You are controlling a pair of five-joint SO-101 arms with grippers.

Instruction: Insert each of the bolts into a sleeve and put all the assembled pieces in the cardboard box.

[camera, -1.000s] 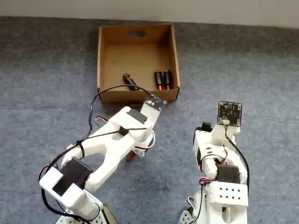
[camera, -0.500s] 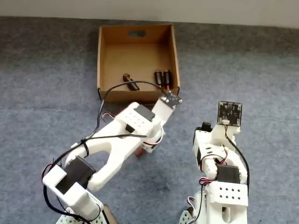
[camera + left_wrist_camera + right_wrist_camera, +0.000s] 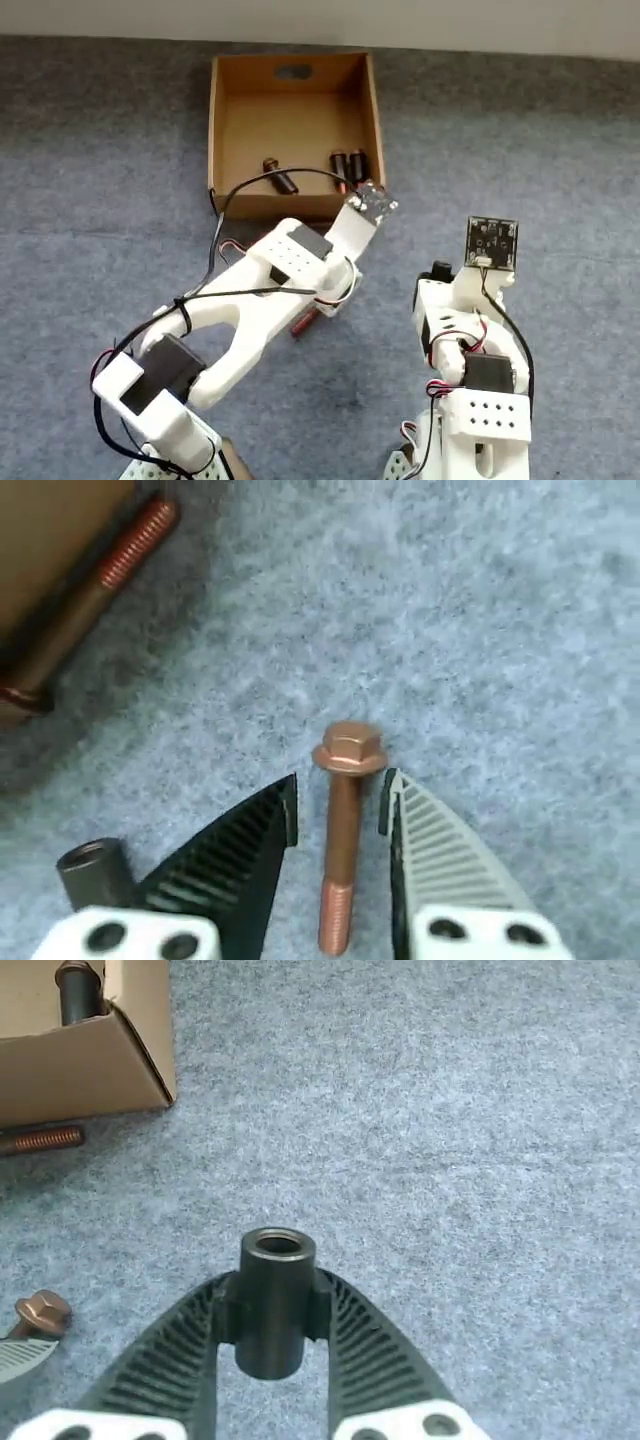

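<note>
Carpet [image 3: 560,130]: grey, under the lot.
Box [image 3: 285,110]: far side, open top, three done pieces [image 3: 341,170] lying by its near wall.
Left gripper [image 3: 338,788]: near of the box, fingers spread either side of a bolt [image 3: 342,830], not pinching it afaict.
Right gripper [image 3: 272,1292]: off to the right, clamped on a sleeve [image 3: 274,1305].
Bolt: flat on the carpet, hex head poking just past the left gripper's tips.
Second bolt [image 3: 100,580]: outside the box, just beside its near wall.
Sleeve: upright in the right gripper, bore showing.
Spare sleeve [image 3: 92,868]: on the carpet, just beside the left gripper's black finger.
</note>
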